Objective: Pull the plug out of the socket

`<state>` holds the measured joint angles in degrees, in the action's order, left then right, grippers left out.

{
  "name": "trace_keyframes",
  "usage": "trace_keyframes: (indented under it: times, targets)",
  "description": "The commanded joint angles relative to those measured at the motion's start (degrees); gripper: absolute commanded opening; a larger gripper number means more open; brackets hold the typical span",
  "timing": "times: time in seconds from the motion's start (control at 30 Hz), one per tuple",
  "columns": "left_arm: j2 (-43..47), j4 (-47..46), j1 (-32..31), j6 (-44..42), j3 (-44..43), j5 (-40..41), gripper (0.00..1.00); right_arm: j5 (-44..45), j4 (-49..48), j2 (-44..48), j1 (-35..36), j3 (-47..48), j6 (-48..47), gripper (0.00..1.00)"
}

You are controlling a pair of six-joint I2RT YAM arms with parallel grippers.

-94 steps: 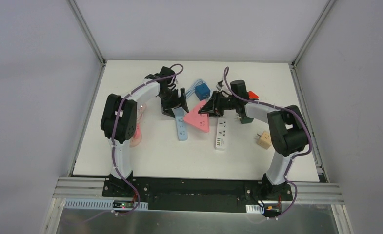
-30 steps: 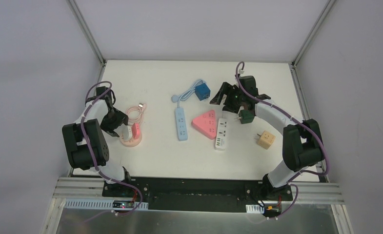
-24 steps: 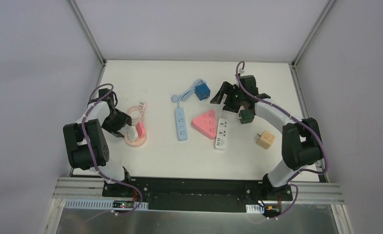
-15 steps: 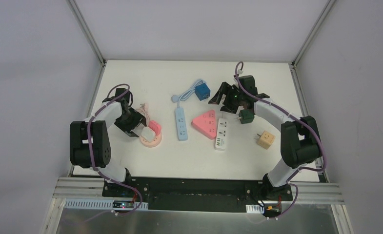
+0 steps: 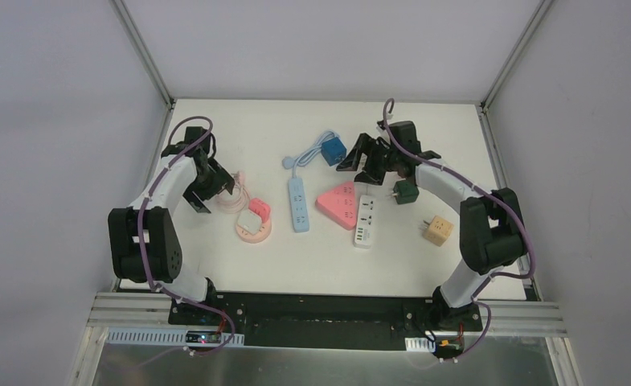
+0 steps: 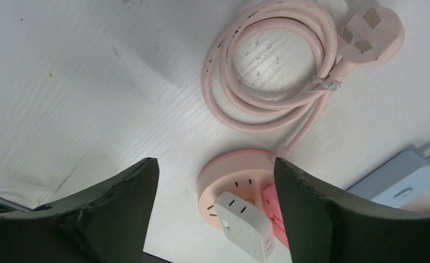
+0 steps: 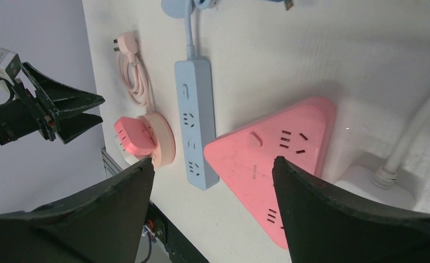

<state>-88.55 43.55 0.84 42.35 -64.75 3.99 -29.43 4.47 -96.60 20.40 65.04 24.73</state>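
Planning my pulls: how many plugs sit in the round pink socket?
2: white plug and red plug, side by side on the round pink socket; none seem hidden.

My left arm (image 5: 163,178) and my right arm (image 5: 444,183) have white links and black joints. A purple cable (image 5: 191,120) runs along each one. My fingers (image 6: 114,208) are black wedges, matte, with rough edges.

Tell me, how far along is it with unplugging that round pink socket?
Done: nothing that shows; the white plug and red plug sit in the round pink socket. In hand: nothing, the left gripper hangs open near them, the right gripper open above the triangular strip. Left: grip a plug and pull it free.
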Motion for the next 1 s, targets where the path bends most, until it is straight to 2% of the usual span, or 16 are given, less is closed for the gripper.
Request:
trace_keyframes:
  times: [0.0, 0.1, 0.17, 0.3, 0.43, 0.57, 0.83, 0.97]
  targets:
    - [6.2, 4.0, 0.2, -1.2, 2.0, 5.2, 0.74, -4.1, -0.5, 0.0, 4.0, 2.5, -1.8, 0.8]
    - [10.9, 0.6, -0.3, 0.7, 7.5, 9.2, 0.61, -3.0, -0.4, -1.5, 9.2, 5.1, -2.1, 0.76]
    - [12.7, -2.0, -0.3, 0.6, 9.9, 8.3, 0.58, -1.4, -0.5, -3.5, 13.0, 7.7, -2.4, 0.75]
    - [14.2, -2.6, -0.6, -1.0, 11.9, 0.7, 0.57, 2.1, 2.8, -9.2, 19.2, 16.2, -0.8, 0.75]
    - [18.4, -7.4, -0.7, -1.1, 18.7, -6.8, 0.59, 5.9, 4.3, -14.3, 23.1, 23.4, 0.3, 0.75]
    - [21.2, -11.6, -0.7, -0.6, 25.1, -10.2, 0.59, 6.1, 1.1, -19.7, 25.1, 26.9, 1.3, 0.72]
    - [21.6, -13.7, -0.7, -1.9, 28.7, -15.5, 0.57, 6.1, 3.2, -28.1, 25.9, 33.6, 1.3, 0.72]
    - [20.7, -14.2, -0.7, -1.9, 29.4, -16.7, 0.51, 6.1, 3.7, -30.2, 26.3, 35.7, 1.3, 0.72]
